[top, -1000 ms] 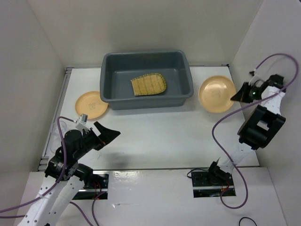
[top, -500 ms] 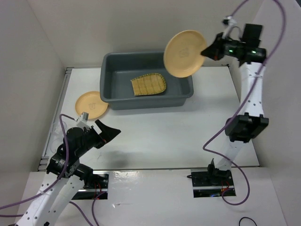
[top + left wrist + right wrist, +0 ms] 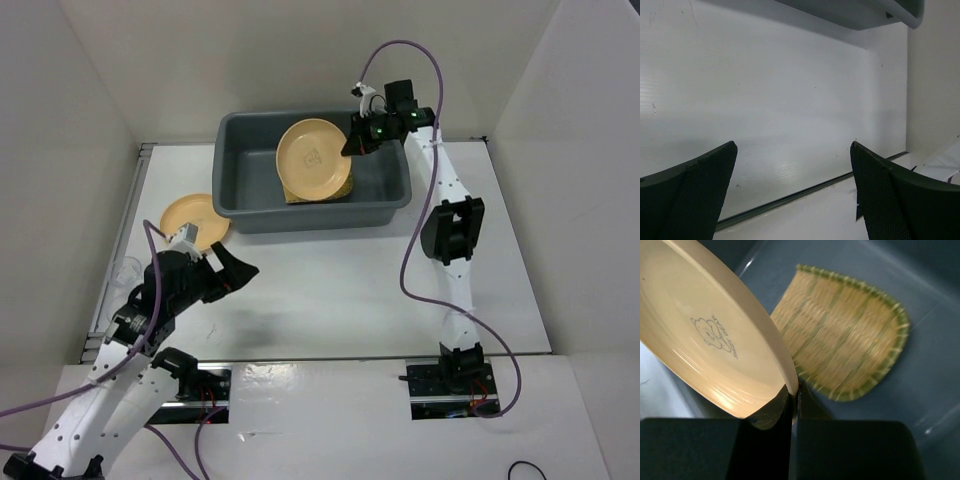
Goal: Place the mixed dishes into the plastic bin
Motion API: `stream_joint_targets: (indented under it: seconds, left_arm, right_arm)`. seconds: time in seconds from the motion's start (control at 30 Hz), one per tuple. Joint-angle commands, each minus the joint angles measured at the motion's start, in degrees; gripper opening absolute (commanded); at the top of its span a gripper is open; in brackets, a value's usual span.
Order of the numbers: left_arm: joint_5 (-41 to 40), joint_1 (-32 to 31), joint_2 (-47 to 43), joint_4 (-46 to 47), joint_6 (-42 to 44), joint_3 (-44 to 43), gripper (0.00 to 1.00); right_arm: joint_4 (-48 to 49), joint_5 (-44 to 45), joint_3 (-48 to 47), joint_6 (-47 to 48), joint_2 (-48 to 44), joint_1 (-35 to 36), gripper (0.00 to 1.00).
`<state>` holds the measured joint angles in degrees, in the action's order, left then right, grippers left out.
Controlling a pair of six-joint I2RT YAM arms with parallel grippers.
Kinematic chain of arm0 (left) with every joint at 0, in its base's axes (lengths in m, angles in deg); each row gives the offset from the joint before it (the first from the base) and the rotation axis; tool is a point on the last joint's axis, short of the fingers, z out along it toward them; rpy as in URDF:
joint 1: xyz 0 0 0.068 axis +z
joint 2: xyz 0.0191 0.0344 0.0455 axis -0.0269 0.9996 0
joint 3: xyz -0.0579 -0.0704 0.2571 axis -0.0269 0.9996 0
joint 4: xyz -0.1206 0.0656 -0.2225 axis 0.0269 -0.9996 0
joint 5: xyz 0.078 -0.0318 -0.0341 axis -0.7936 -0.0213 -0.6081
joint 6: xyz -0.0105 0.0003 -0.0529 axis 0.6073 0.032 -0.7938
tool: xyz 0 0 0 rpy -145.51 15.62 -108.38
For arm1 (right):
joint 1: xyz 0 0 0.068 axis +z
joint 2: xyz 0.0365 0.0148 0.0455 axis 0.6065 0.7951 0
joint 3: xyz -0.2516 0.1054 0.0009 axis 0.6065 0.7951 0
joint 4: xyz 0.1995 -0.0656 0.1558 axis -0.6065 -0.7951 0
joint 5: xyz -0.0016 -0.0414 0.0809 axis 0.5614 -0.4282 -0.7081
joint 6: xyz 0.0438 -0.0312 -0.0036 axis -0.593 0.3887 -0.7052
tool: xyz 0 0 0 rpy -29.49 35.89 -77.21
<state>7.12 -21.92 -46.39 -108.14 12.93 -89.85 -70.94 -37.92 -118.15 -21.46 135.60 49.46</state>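
Hanging tilted over the plastic bin (image 3: 250,215), the orange plate (image 3: 312,158) is pinched just at its rim by the right gripper (image 3: 358,140), so it could slip and smack the bamboo tray (image 3: 840,350) below; the left gripper (image 3: 232,272) is spread wide, empty. That plate's little cartoon print (image 3: 715,335) has lettering, too blurry to read.

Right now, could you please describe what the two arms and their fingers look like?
The left arm and right arm have white links, bulky black joints and a purple cable trailing along each. The fingers are black, wedge-shaped, with a finely dimpled surface. A green light glows near the right wrist.
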Motion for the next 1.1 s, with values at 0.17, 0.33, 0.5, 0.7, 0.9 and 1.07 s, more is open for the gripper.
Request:
stream_joint_targets:
  seconds: [0.17, 0.33, 0.5, 0.7, 0.9, 1.07]
  left_arm:
    - [-0.3, 1.3, 12.4, 4.9, 6.6, -6.7, 1.00]
    - [0.3, 2.4, 18.1, 5.5, 7.9, -8.9, 1.00]
    - [1.3, 3.8, 20.5, 6.0, 8.5, -8.9, 1.00]
    - [0.7, 5.0, 22.3, 5.5, 8.5, -10.1, 1.00]
    - [-7.1, 6.7, 22.8, 1.0, 9.6, -16.0, 1.00]
    - [-14.1, 18.1, 31.6, -2.8, 10.8, -33.0, 1.00]
  right_arm:
    - [2.9, 5.3, -12.1, -0.2, 11.2, 0.1, 0.00]
    - [2.9, 5.3, -14.1, -0.2, 15.2, 0.1, 0.00]
    - [2.9, 6.6, -14.7, -0.2, 17.8, 0.1, 0.03]
    - [2.9, 5.2, -17.2, -1.3, 18.3, 0.1, 0.42]
    - [3.5, 2.7, -22.3, -9.8, 10.5, -1.0, 0.90]
    - [0.6, -2.3, -13.7, -9.8, -4.4, -1.5, 0.98]
